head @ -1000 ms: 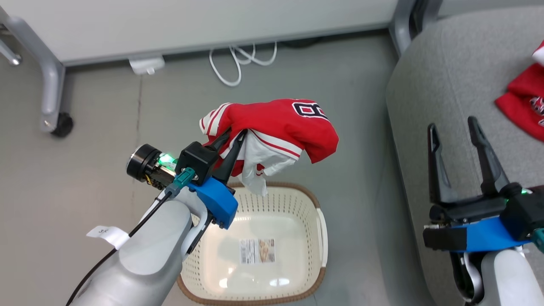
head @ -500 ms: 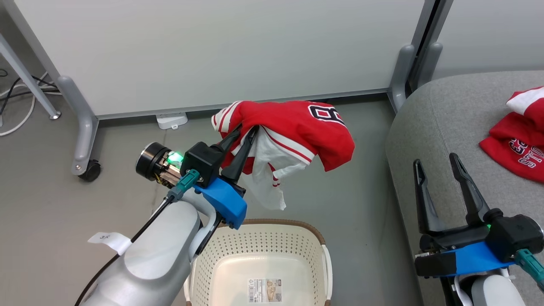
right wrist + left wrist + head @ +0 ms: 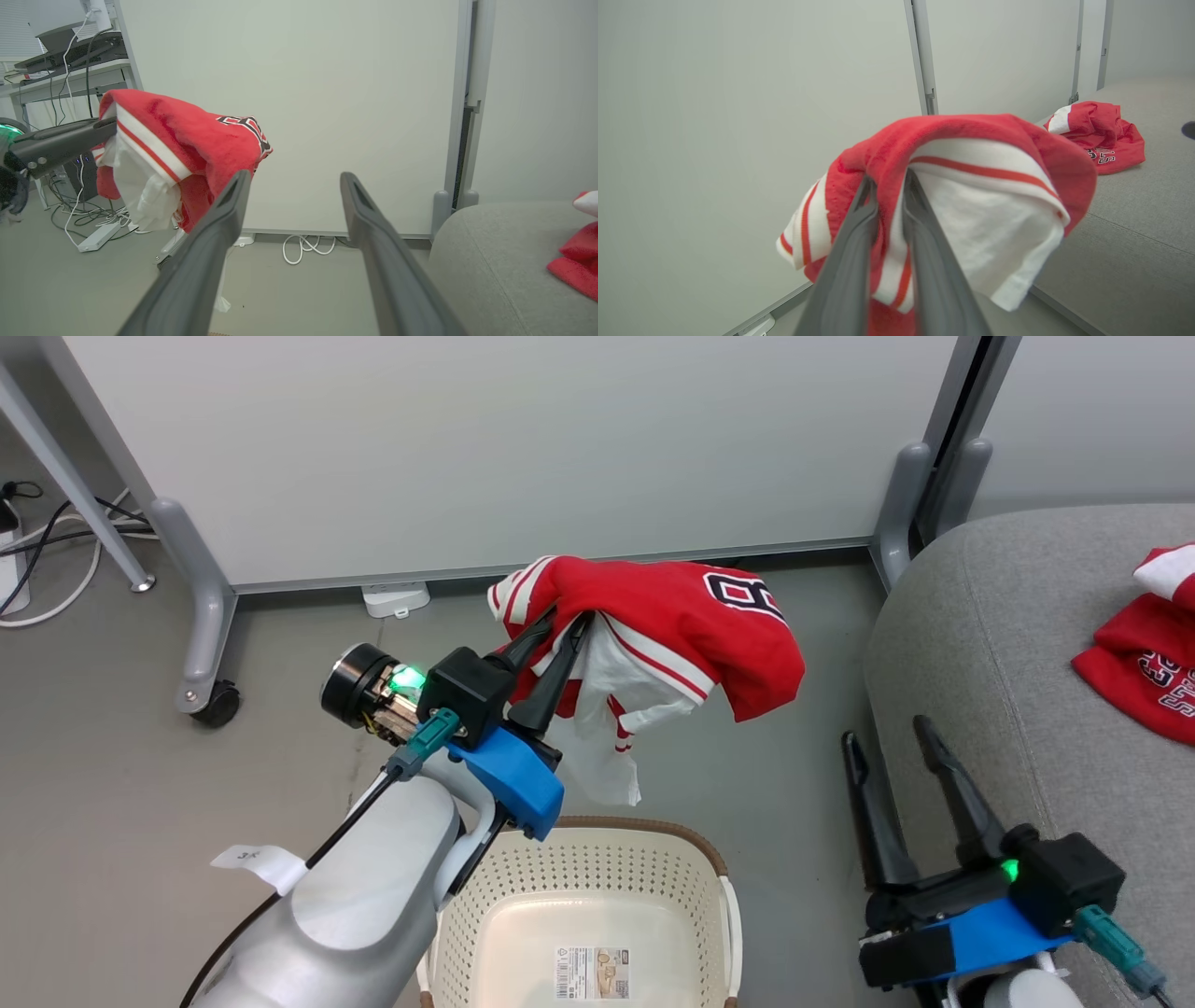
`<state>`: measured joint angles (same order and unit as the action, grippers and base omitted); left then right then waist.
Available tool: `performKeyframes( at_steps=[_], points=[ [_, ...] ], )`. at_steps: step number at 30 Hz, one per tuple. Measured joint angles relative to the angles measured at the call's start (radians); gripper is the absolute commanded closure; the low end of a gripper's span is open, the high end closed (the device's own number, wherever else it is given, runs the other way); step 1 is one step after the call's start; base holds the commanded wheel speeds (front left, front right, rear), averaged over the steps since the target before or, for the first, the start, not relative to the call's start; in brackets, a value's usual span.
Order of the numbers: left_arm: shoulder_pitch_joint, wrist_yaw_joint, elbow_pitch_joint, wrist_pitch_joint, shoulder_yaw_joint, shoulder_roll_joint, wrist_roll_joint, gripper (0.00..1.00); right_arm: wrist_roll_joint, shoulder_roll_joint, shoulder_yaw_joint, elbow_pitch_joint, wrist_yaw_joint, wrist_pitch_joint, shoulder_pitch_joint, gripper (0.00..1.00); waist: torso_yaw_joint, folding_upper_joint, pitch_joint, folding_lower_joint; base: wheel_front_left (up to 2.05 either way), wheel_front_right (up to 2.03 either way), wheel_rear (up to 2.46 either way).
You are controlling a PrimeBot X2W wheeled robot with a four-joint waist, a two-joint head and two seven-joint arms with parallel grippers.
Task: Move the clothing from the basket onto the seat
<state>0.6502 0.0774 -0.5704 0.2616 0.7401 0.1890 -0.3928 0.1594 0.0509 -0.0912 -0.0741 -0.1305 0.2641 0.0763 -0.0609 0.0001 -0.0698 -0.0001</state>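
Red clothing hides the left jaws' tips; basket cut off below.

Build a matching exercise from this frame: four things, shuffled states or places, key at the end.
Things
1. left pincer
2. right pincer
3. basket
4. lettered garment

States or places
A. lying on the grey seat
B. open, holding nothing
C. on the floor, label on its bottom showing
D. shut on the numbered jersey

Pairs: 1-D, 2-B, 3-C, 4-A
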Motion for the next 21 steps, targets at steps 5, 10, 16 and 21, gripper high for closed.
performKeyframes(
  at_steps=[5,10,16,21],
  points=[
    [0.009,0.003,0.001,0.0,0.017,-0.017,0.009,1.0,0.037,0.0,-0.105,-0.037,0.0,0.0,0.0,0.0,-0.022,0.0,-0.008,0.0001,0.0,0.0,0.0],
    [0.021,0.011,0.002,0.0,0.03,-0.035,0.016,1.0,0.073,-0.001,-0.223,-0.076,0.0,0.0,0.03,0.0,-0.04,0.0,-0.019,0.0001,0.0,0.0,0.0],
    [0.034,0.016,0.006,0.0,0.045,-0.056,0.024,1.0,0.134,-0.001,-0.29,-0.147,0.0,0.0,0.129,0.0,-0.06,0.0,-0.037,0.0002,0.0,0.0,0.0],
    [0.038,0.022,0.008,0.0,0.053,-0.067,0.031,1.0,0.17,-0.001,-0.286,-0.197,0.0,0.0,0.195,0.0,-0.082,0.0,-0.053,0.0002,0.0,0.0,0.0]
  ],
)
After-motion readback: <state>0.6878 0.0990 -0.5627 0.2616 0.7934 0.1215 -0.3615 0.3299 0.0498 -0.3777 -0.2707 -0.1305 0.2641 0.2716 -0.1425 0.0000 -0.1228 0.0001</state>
